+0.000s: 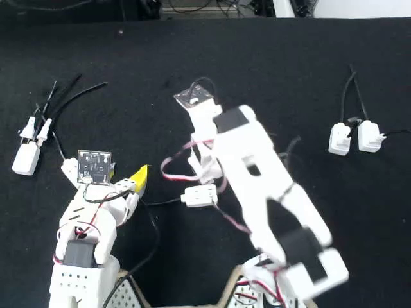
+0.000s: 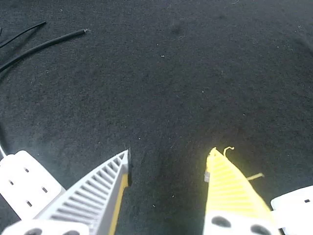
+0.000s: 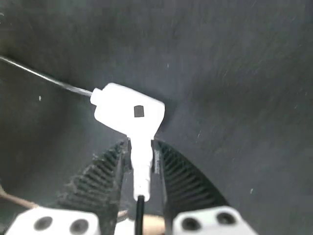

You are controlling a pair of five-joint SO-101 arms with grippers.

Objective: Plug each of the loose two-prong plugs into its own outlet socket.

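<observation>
The right gripper (image 3: 141, 145) clenches a white plug (image 3: 142, 171), apparently seated in a white socket (image 3: 128, 113) bearing a small dark square (image 3: 139, 111), too small to read. The left gripper (image 2: 170, 151) hangs released over the black table (image 2: 195, 73).

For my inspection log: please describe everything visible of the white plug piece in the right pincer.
The white plug piece looks like smooth moulded plastic: a broad rounded body with a small dark square on its face, and a narrower stem. The right pincer is shut on the stem, one finger each side. A thin black wire leaves the body's other end. It is above the black cloth; whether it touches the cloth, I cannot tell.
</observation>
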